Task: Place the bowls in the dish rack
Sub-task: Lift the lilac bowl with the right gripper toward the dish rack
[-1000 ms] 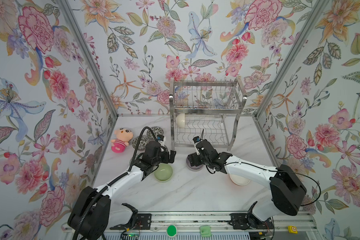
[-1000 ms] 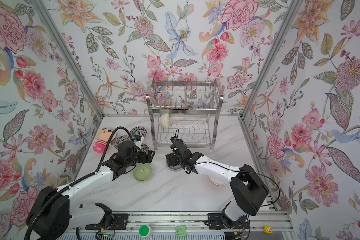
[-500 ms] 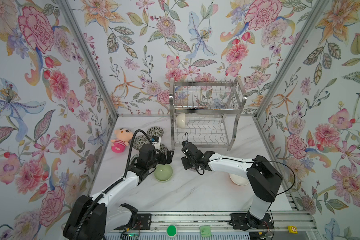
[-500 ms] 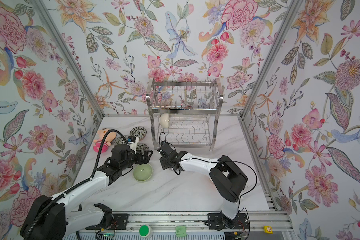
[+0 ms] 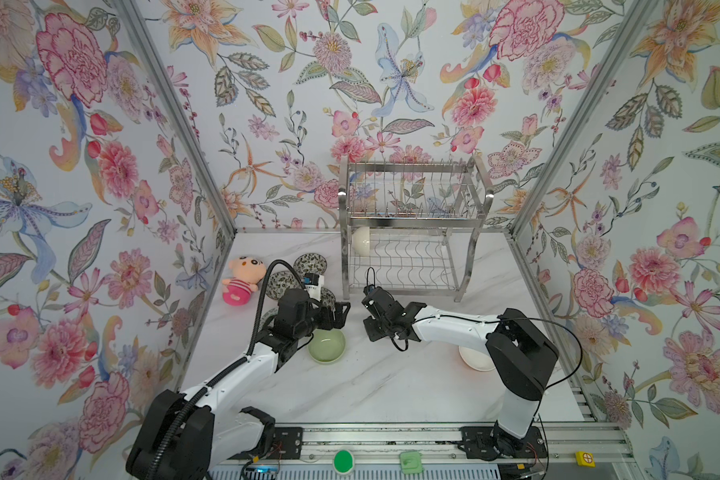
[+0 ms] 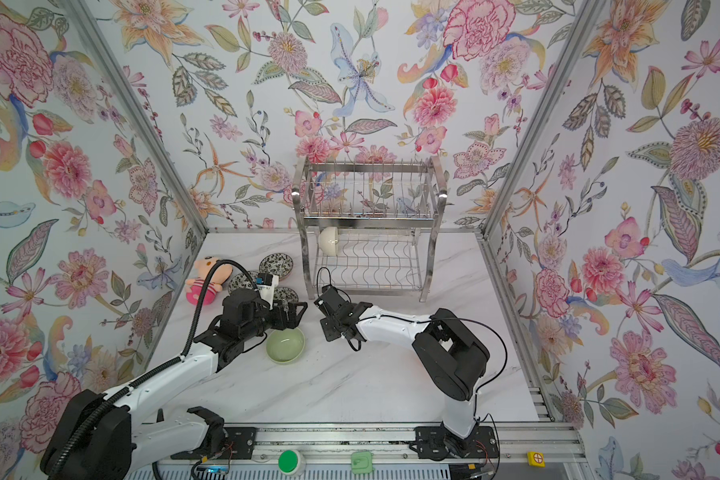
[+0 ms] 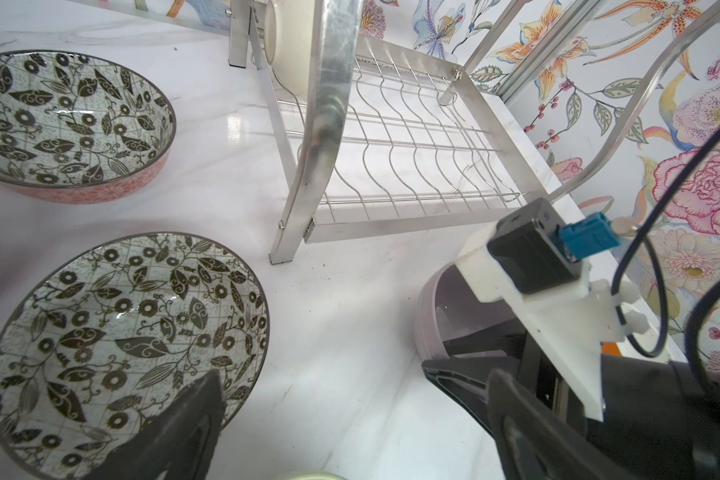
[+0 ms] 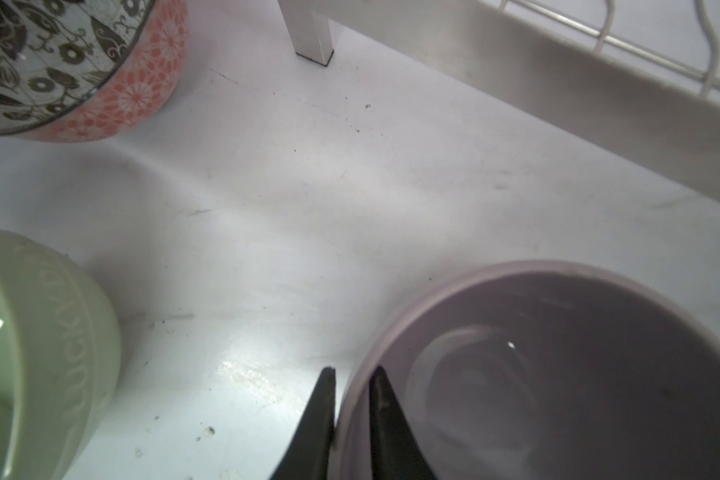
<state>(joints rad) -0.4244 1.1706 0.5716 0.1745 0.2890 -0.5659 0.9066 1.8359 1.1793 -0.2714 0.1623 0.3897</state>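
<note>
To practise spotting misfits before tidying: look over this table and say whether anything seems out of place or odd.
One thing: a pink plush doll lies on the table, beside the patterned bowls. It is a toy among dishware. Nothing looks spilled or broken.

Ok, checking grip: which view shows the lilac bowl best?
Right wrist: the lilac bowl looms large, rim pinched by the right gripper. Left wrist shows its side; in both top views the gripper hides it.
</note>
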